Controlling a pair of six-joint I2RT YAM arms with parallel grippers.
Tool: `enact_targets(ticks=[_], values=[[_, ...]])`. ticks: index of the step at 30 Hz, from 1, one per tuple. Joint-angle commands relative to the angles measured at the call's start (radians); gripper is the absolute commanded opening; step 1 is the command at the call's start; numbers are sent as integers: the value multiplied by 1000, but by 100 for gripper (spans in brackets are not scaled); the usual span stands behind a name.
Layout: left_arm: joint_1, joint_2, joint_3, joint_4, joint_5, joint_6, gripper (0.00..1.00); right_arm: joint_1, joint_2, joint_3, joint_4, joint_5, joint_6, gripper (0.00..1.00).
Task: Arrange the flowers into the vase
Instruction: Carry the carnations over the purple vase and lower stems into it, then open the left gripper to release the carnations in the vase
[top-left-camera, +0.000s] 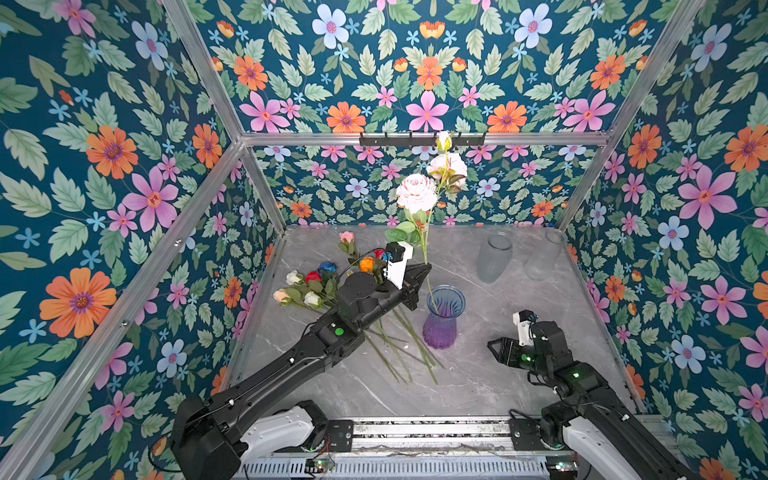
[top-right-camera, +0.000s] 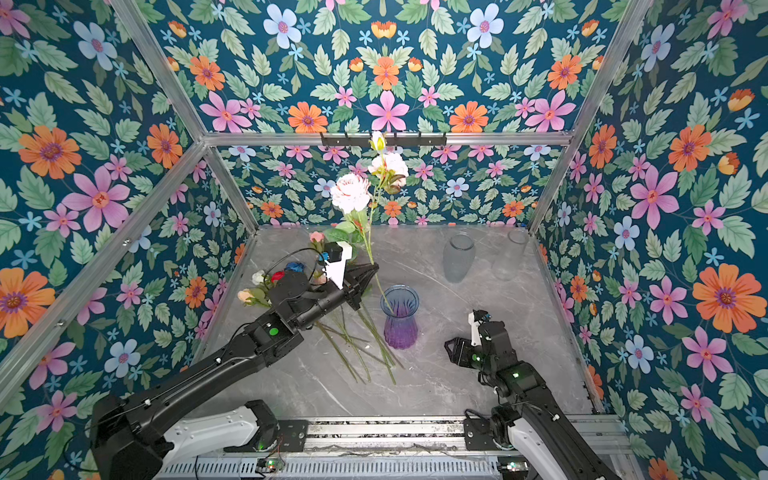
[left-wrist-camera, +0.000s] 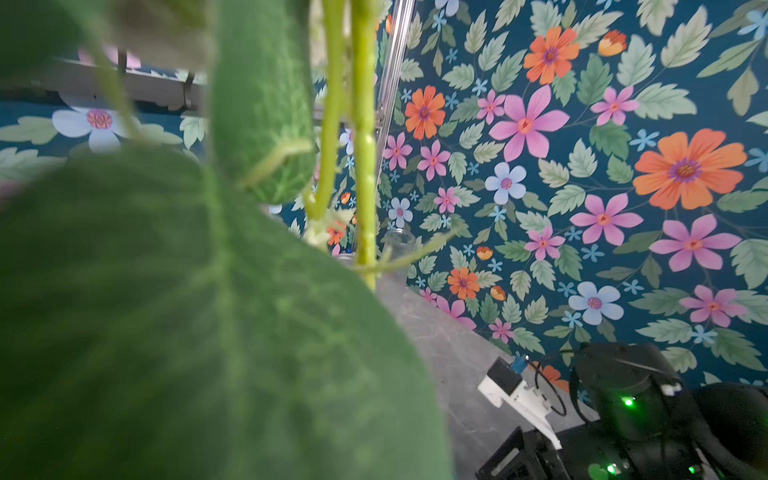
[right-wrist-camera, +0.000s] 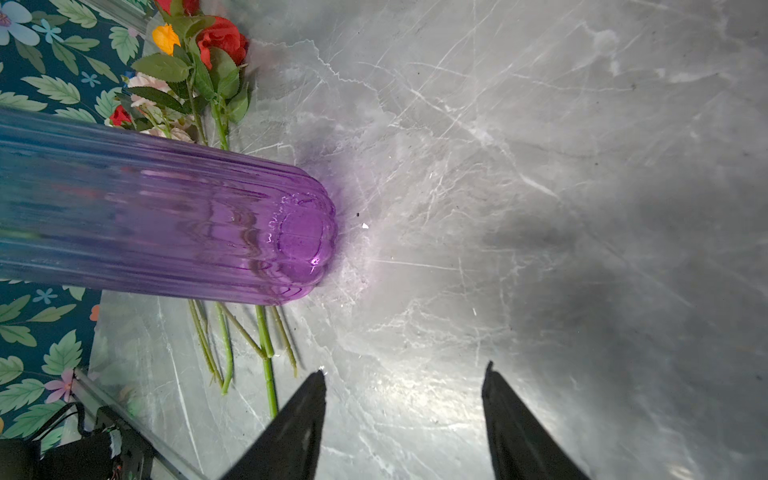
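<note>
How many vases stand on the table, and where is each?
3. The purple vase is mid-table with a stem in it; the grey vase stands behind it; the clear vase stands beside that, near the back right corner.

The walls (top-left-camera: 428, 62) all round carry dark teal wallpaper printed with pink, orange and pale blue blossoms among green leaves. Bare aluminium posts (top-left-camera: 202, 66) run along the corners and meet a crossbar (top-left-camera: 299, 139) on the back wall, where a black hook rail (top-left-camera: 390, 141) is fixed. The desk (top-left-camera: 519, 374) is grey, marble-patterned with thin white veins, and bright light lies on it as a pale sheen. A slotted metal track (top-left-camera: 432, 432) edges its near side
</note>
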Motion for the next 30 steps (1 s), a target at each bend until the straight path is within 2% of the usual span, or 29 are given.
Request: enact_targets(ticks=[1, 4, 5, 7, 8, 17, 19, 22, 25, 28, 30], values=[[-1, 1, -19, 46, 25, -2, 3, 1, -1, -1, 4, 9, 7, 61], [-2, -16, -47, 50, 36, -8, 48, 2, 2, -1, 4, 8, 6, 61], [-2, -28, -60, 47, 32, -16, 58, 2, 4, 0, 4, 7, 6, 61], [-2, -60, -92, 13, 32, -38, 71, 1, 5, 0, 4, 7, 6, 62], [-3, -84, -120, -10, 31, -54, 74, 2, 7, 1, 5, 7, 6, 62], [-3, -359, -379, -185, -67, -168, 76, 1, 34, 7, 13, -1, 2, 62], [-3, -414, -419, -217, -143, -193, 77, 2, 33, 6, 13, 0, 3, 62], [-1, -485, -469, -236, -319, -245, 74, 1, 23, 4, 10, -1, 3, 62], [0, -520, -493, -259, -484, -344, 74, 1, 8, 0, 3, 3, 6, 62], [4, -493, -483, -274, -539, -349, 71, 1, 0, -3, 3, 3, 7, 62], [17, -404, -427, -371, -604, -391, 62, 1, 1, -3, 3, 1, 6, 62]])
